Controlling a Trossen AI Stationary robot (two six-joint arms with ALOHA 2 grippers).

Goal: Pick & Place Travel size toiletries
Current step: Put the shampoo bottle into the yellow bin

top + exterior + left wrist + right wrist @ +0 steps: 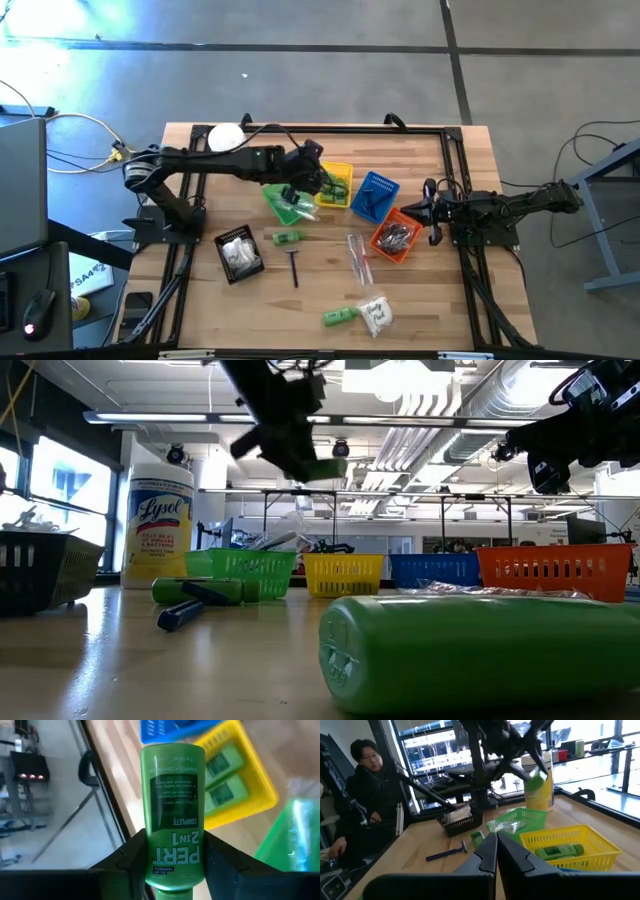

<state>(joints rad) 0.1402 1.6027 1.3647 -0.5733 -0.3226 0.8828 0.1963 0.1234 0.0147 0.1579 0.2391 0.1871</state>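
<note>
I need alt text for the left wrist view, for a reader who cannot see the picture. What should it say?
The left gripper holds a small green bottle labelled Pert 2 in 1 between its two dark fingers. Beyond it, a yellow basket holds two more green bottles, with a blue basket farther off and a green basket beside the yellow one, all on a wooden table.

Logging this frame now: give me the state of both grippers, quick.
Left gripper: closed on a green bottle, held above the yellow basket.
Right gripper: closed, holding nothing, waiting at the table's right side.
</note>
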